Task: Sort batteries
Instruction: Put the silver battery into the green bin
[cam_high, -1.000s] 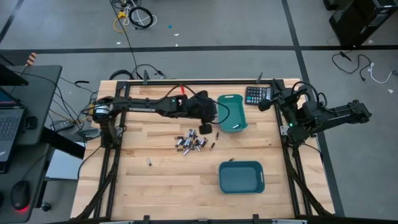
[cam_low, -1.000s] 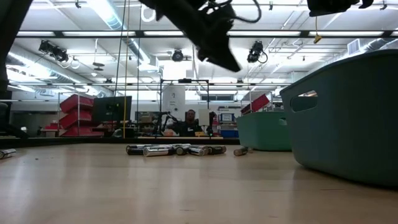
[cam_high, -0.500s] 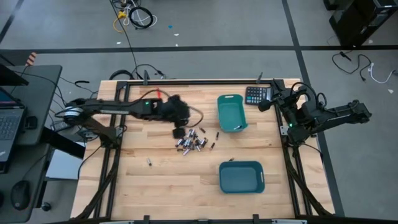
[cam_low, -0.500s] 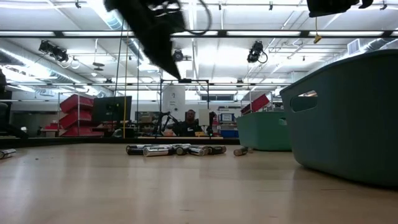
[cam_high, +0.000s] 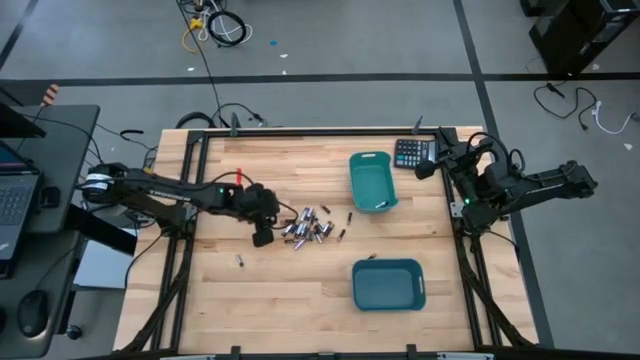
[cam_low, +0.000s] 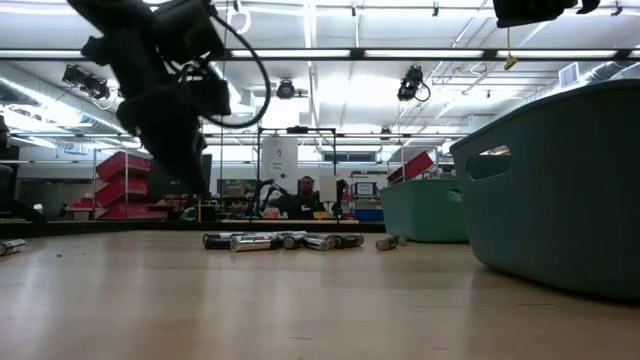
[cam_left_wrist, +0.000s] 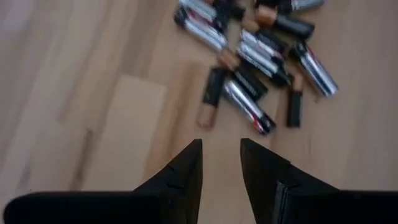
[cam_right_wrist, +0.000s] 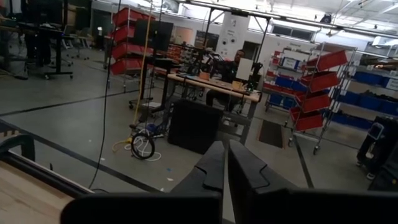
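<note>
A heap of small batteries (cam_high: 308, 227), silvery and dark, lies on the wooden table near its middle; it also shows in the left wrist view (cam_left_wrist: 261, 56) and the low view (cam_low: 290, 241). My left gripper (cam_high: 263, 238) hangs just left of the heap, slanting down, open, with nothing between its fingers (cam_left_wrist: 221, 155). Stray batteries lie apart from the heap, one (cam_high: 240, 261) nearer the front left and one (cam_high: 372, 257) by the near bin. My right gripper (cam_high: 425, 168) waits shut at the table's far right corner, held level (cam_right_wrist: 226, 163).
Two teal bins stand right of the heap, one (cam_high: 353, 170) toward the far edge and one (cam_high: 356, 285) toward the near edge. A black calculator (cam_high: 411, 152) lies at the far right. Bare wood stretches left of the heap and along the near edge.
My left gripper has swung from beside the far teal bin toward the table's left and near side, past the heap, sinking and tipping further down. It now hangs low at the heap's left side. The batteries have not moved.
</note>
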